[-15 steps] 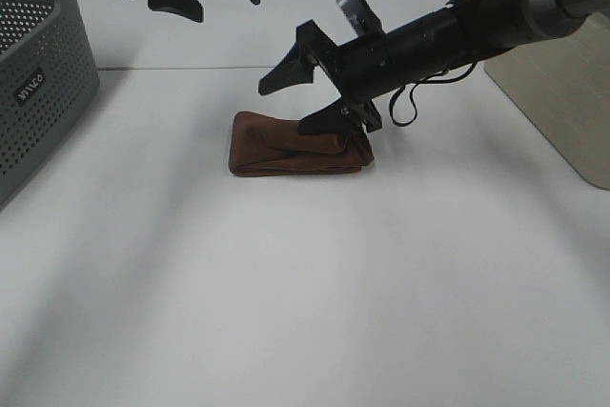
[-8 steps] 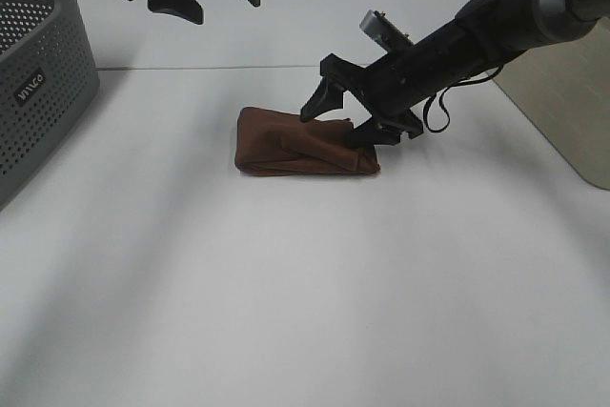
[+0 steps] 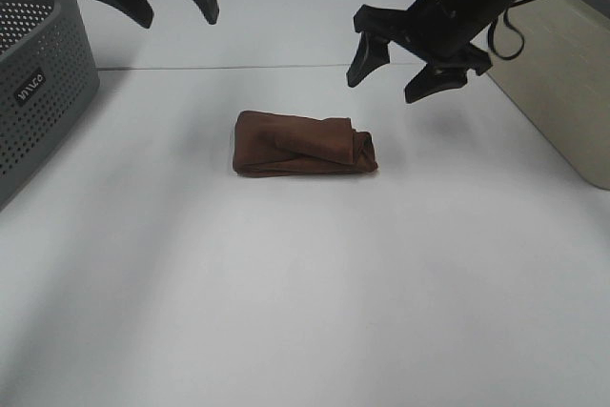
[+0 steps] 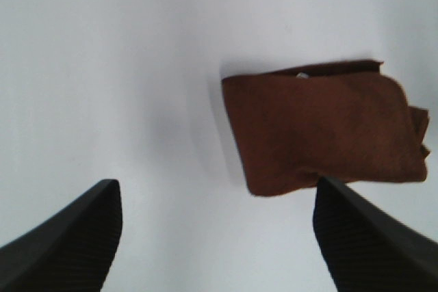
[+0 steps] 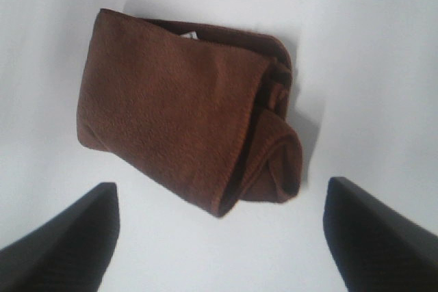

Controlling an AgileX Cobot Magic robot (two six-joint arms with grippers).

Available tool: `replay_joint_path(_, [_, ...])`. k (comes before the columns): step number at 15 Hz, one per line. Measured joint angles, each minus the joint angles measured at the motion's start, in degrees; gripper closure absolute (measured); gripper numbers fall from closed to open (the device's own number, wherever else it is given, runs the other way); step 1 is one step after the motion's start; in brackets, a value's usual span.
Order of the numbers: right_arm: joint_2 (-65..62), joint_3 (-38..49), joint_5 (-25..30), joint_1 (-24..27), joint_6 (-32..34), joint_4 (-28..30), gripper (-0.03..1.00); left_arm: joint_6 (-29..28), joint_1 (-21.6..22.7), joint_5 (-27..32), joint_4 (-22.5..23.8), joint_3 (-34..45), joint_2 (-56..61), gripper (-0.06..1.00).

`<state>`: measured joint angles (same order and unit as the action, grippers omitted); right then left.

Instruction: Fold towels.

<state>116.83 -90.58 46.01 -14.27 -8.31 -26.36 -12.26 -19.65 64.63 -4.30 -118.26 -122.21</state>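
Note:
A dark reddish-brown towel [image 3: 303, 145] lies folded into a thick bundle in the middle of the white table, its right end rolled over. The same towel [image 4: 327, 128] shows in the left wrist view with a bit of white tag at its far edge, and the towel [image 5: 185, 114] takes up only the middle left of the right wrist view. My right gripper [image 3: 393, 71] hangs open in the air above and to the right of it, touching nothing. My left gripper [image 3: 170, 5] is raised at the back left, open and empty.
A grey perforated basket [image 3: 38, 83] stands at the left edge of the table. A beige box-like object [image 3: 562, 73] sits at the right edge. A seam in the white table [image 3: 286, 283] runs across behind the towel.
My right gripper has lifted off the towel's right end and drawn back up to the right, empty. The left gripper shifted left. The towel stays folded on the table.

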Motion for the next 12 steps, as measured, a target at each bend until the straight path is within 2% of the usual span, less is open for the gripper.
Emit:
replay_joint_path(2, [-3.7,0.0,5.7,0.0,4.0,5.2,0.2,0.9,-0.1,4.5,3.8,0.0,1.7,0.21])
replay_joint_path(5, [-9.6,0.0,14.8,0.0,5.4,8.3,0.2,3.8,-0.2,4.8,8.3,3.6,6.8,0.21])
replay_joint_path(9, [-19.2,3.4,20.9,0.0,6.2,10.3,0.2,4.3,-0.2,4.8,11.7,19.5,20.7,0.21])
replay_joint_path(12, [-30.4,13.3,22.6,0.0,6.4,12.8,0.2,4.3,-0.2,4.9,11.9,34.4,34.7,0.21])
